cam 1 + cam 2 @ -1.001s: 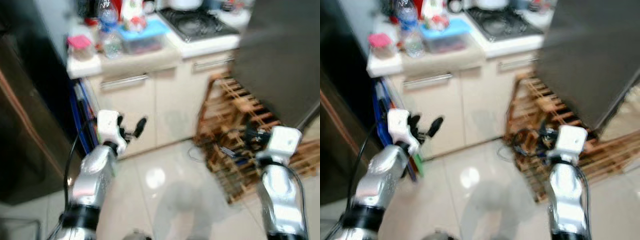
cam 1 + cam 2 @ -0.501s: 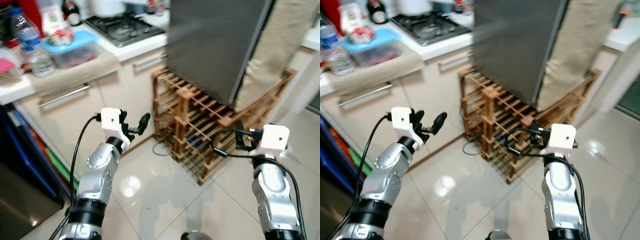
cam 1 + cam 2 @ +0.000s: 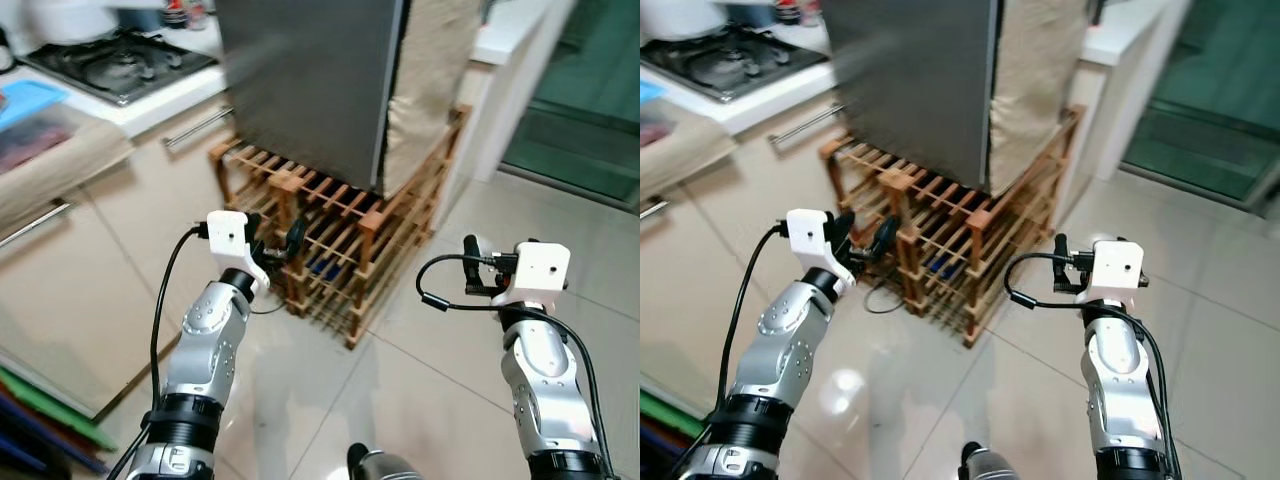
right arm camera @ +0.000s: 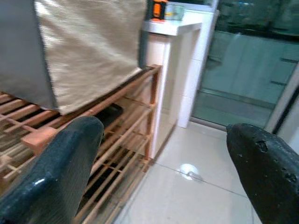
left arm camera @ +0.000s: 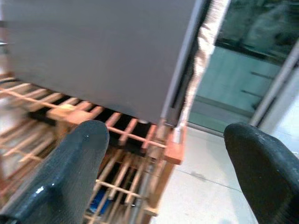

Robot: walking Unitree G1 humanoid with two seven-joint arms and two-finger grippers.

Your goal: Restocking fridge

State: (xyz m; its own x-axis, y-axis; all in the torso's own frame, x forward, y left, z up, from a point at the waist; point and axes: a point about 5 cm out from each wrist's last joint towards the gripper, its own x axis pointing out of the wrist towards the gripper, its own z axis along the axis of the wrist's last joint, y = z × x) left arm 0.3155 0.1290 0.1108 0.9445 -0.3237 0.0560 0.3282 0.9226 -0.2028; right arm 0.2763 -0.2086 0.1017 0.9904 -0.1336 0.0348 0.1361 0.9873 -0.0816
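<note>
- The fridge [image 3: 310, 90], a tall dark grey box, is seen standing on a wooden slatted rack [image 3: 340, 235] ahead of both arms and a little to the robot's left; its long axis is upright.
- A beige cloth [image 3: 430, 70] is draped over the side of the fridge that faces the robot's right.
- The left gripper [image 3: 272, 243] is held raised just in front of the rack, its fingers [image 5: 60, 177] spread wide with nothing between them; it is judged the nearer arm to the fridge.
- The right gripper [image 3: 470, 272] is held out over the tiled floor [image 3: 430, 400], further from the fridge, likewise spread wide and empty.
- The top of the fridge is cut off, and no handle or door seam can be made out with certainty.
- No goods for restocking are held; items on the counter [image 3: 70, 110] at the far left are blurred and cannot be identified.
</note>
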